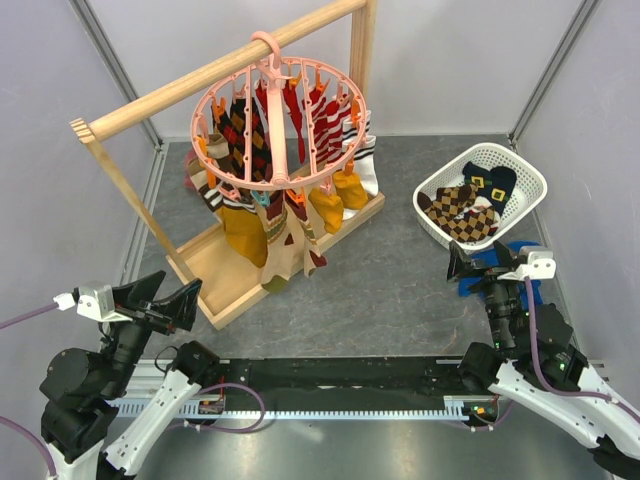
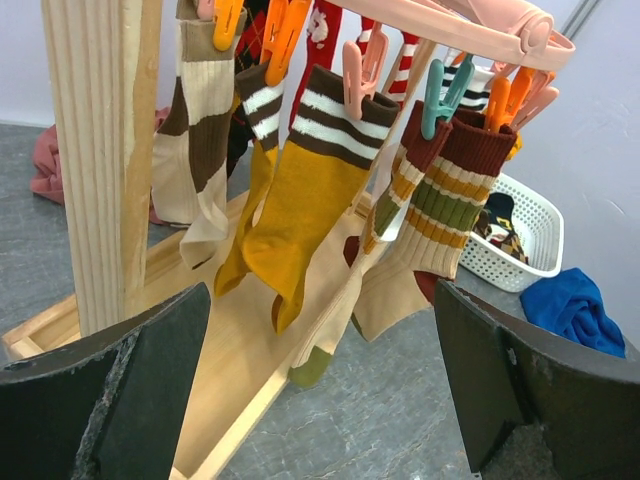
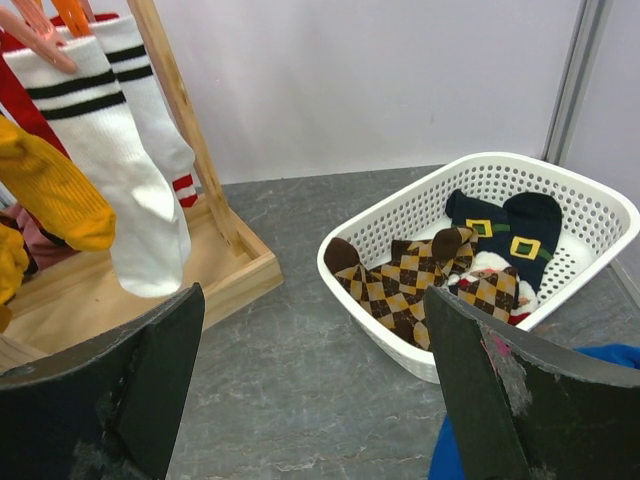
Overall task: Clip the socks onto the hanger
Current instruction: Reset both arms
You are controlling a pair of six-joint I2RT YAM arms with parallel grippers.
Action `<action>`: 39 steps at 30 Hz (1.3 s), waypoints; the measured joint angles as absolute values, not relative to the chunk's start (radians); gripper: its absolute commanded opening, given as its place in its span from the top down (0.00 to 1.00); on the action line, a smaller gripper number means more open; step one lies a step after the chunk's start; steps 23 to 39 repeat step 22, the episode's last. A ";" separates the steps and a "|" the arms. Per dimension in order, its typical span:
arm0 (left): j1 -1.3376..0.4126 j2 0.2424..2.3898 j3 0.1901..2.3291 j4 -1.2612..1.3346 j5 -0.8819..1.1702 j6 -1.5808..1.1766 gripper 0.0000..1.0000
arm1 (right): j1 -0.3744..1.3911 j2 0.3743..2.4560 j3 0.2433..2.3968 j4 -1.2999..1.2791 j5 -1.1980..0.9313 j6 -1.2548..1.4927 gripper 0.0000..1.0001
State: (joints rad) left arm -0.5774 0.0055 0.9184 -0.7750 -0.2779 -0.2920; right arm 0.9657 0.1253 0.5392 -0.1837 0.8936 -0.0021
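Note:
The salmon-pink round hanger [image 1: 280, 105] hangs by its hook from the wooden rail, with several striped and argyle socks [image 1: 248, 225] clipped under its ring. In the left wrist view a mustard striped sock [image 2: 300, 190] hangs from an orange-pink clip [image 2: 360, 70]. More socks, brown argyle [image 3: 420, 285] and black with buckles [image 3: 505, 225], lie in the white basket [image 1: 520, 175]. My left gripper [image 1: 165, 300] stands open near the frame's front corner, empty. My right gripper [image 1: 480, 262] is open and empty just in front of the basket.
The wooden rail frame [image 1: 225, 290] has a tray-like base and upright posts [image 2: 95, 160]. A plain blue cloth [image 1: 515, 250] lies on the table by the right gripper. A pink cloth [image 2: 45, 165] sits behind the frame. White walls enclose the grey table.

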 measured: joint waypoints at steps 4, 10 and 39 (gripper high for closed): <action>-0.577 0.006 0.918 -0.775 -0.277 -0.291 0.01 | 0.966 0.138 0.539 -0.200 0.892 -0.005 0.02; -0.577 0.006 0.918 -0.775 -0.291 -0.297 0.01 | 0.966 0.138 0.539 -0.201 0.892 -0.005 0.02; -0.577 0.006 0.918 -0.775 -0.319 -0.299 0.01 | 0.966 0.148 0.539 -0.204 0.893 -0.008 0.02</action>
